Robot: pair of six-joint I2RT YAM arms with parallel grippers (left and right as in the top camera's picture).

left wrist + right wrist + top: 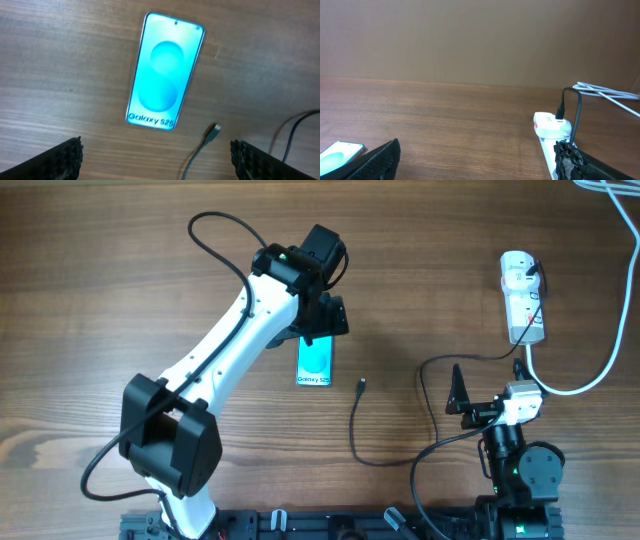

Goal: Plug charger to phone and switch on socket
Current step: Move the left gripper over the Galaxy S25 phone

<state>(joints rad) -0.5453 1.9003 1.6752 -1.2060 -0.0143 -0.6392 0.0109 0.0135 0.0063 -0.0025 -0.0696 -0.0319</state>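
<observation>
The slim rectangular phone (314, 364) with the bright cyan screen and "Galaxy S25" on a white band lies flat and face up near the middle of the brown wooden counter (100, 280), with nothing plugged into it. Just beside the corner at its band end, apart from it, rests the small dark connector tip of the thin black charger cable (353, 430), which curls away toward the robot's side and then off to the right. Directly above the phone's far end hangs the left tool (155, 150), its two black ribbed fingers (65, 157) spread wide, the phone showing between them in the left wrist view, untouched. Well apart, on the right side of the counter, lies the small white elongated socket strip (522, 298) with a black plug in it and a spot of red on its near end in the right wrist view. A thicker white cord (600, 370) loops beside it. The right tool (477, 150) sits near the socket, wide open and holding nothing.
</observation>
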